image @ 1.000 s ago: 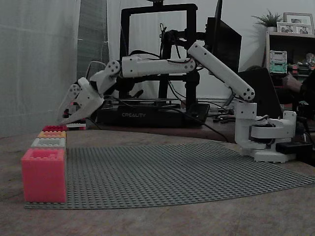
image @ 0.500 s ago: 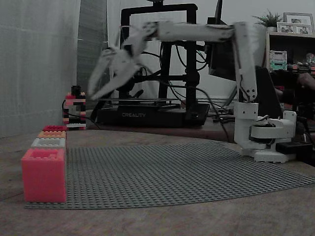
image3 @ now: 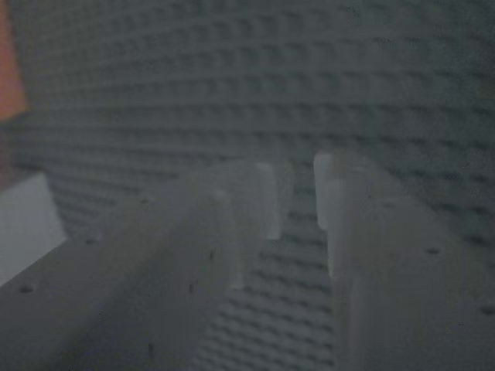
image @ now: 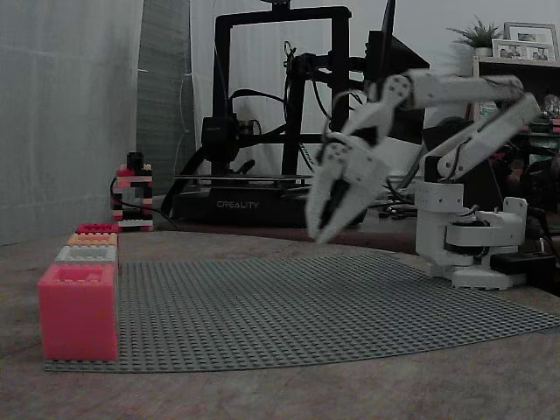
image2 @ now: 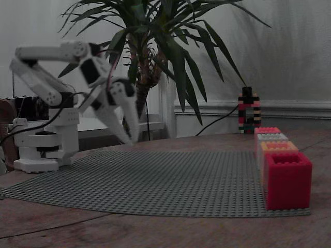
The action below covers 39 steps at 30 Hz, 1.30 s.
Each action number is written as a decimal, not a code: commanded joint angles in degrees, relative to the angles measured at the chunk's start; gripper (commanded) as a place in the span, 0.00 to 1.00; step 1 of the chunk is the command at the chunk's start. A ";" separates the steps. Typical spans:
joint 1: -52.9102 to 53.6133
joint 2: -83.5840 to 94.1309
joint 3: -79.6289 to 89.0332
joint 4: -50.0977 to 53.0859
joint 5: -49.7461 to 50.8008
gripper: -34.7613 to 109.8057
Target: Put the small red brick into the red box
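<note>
End effector (image: 323, 227) is held slightly spread, empty, well apart from the red box (image: 77, 311); small red brick (image: 96, 228), taken to be the low piece ending the row behind that box, is not yet picked.

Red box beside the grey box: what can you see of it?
The red box, nearest in a fixed view, looks plastic and pinkish red, with smooth walls and a studded rim round an open top; its inside is partly visible. It stands upright on the corner of the grey baseplate, with the grey box close behind it.
</note>
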 commanded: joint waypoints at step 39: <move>-3.08 32.43 11.69 16.88 4.92 0.24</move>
